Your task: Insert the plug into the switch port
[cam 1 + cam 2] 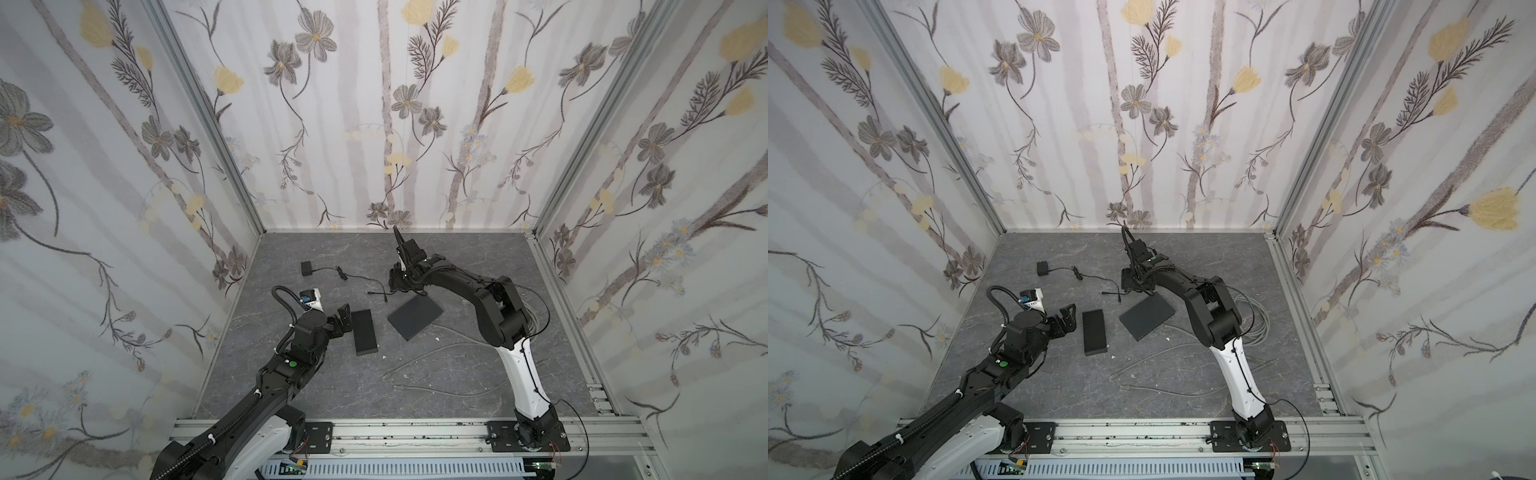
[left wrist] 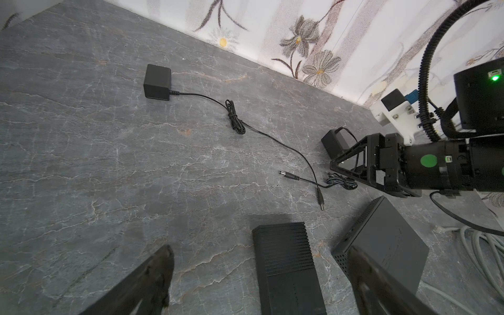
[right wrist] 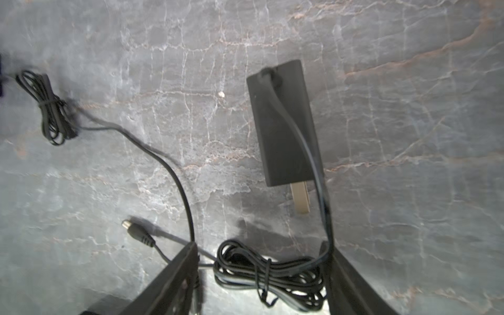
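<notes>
Three walls close the cell at the back and on both sides, all covered in pale, vertically striped wallpaper (image 1: 353, 124) printed with grey-petalled flowers, thin dark stems and soft yellow blooms. Brushed aluminium corner posts (image 1: 212, 124) stand where the back wall meets each side wall. The bench (image 1: 332, 399) is a flat, dark grey slab with a marbled stone pattern; the wrist views show its white and faint rust veins up close (image 3: 409, 109). A silver aluminium rail (image 1: 415, 430) runs along its near edge, with a pale grey slotted cable duct (image 1: 415, 468) below. The light is even and diffuse, and the shadows are soft.
</notes>
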{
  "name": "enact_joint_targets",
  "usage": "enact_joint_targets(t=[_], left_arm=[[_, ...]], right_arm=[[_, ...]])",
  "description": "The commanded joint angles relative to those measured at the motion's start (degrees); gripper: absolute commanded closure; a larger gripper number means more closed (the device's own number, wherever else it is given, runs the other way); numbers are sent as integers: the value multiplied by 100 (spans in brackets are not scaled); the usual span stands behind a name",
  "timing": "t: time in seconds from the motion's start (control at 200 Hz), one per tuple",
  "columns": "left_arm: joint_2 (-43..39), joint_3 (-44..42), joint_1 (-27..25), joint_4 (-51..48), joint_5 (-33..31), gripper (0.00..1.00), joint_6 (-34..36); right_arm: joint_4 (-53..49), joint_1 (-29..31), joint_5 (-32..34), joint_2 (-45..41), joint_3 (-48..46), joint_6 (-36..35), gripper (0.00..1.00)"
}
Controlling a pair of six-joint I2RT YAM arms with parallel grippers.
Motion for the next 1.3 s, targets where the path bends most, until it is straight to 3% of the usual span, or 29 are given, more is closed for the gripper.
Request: enact_joint_targets(t=[0.0,0.225,0.31,0.37,0.415,0.49,0.705,0.964,1.294], left_arm=[[-55,56,9,85,-52,0,7],[-116,54,6,87,-2,0,-21],[-156,50,10,73,17,0,-34],[-195,52,9,53,20,0,-46],[-228,47,7,45,21,0,-41],[-267,38,4,37,22,0,-48],[-279,38,10,34,17,0,-49],[-259,38,5,34,1,0,-35],[-254,37,7,34,-9,0,-38]], right_arm=[[536,-28,-380,27,-20,789,30],[513,-95,206,-1,-29,1146,38],[517,-145,250,-12,-31,1157,54],[523,-206,256,-24,-31,1143,75],[522,-240,298,-77,-32,1103,84],[526,-297,402,-196,-27,964,91],[427,-568,761,-663,85,464,94],[158,-991,983,-757,142,213,89],[274,-961,1036,-744,-290,11,72]])
